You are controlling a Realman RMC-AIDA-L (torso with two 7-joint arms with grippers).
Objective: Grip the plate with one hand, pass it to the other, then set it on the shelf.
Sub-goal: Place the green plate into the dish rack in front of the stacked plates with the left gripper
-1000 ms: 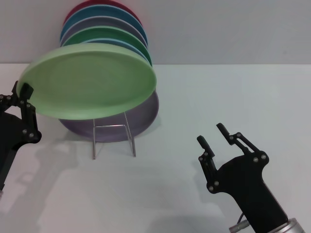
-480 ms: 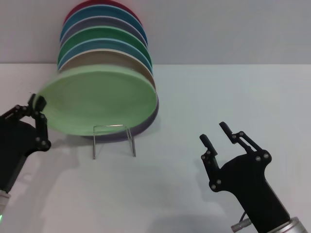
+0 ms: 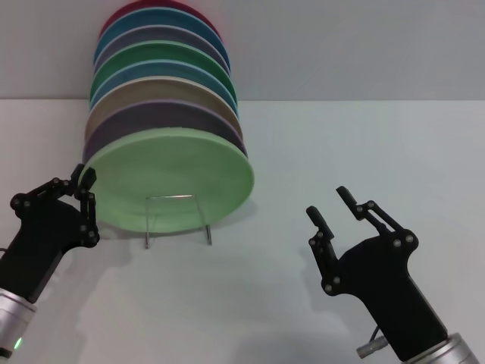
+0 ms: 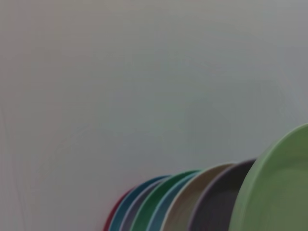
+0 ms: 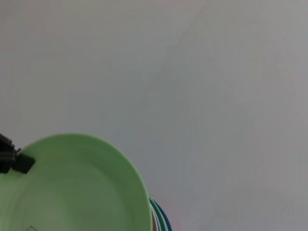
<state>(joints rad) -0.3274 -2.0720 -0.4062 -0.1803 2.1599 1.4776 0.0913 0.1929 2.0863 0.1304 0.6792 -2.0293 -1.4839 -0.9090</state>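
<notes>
The plate (image 3: 170,178), round and pale green, stands tilted at the front of the row on the shelf (image 3: 173,197), a thin wire rack, and leans back on the plates behind it. My left gripper (image 3: 87,180) is at the plate's left rim, with its fingers closed over the edge. The right wrist view shows the plate (image 5: 72,187) with a black fingertip (image 5: 17,161) on its rim. In the left wrist view the plate (image 4: 274,187) fills the corner. My right gripper (image 3: 331,205) hangs open and holds nothing, low on the right and well clear of the rack.
Several other plates (image 3: 163,83) in dark purple, tan, blue, green and red stand packed behind the pale green one. A grey wall rises behind the white table (image 3: 341,144).
My left gripper has come down and to the right with the plate. The plate has gone from being held tilted above the rack to leaning in its front slot. The right arm barely moved.
</notes>
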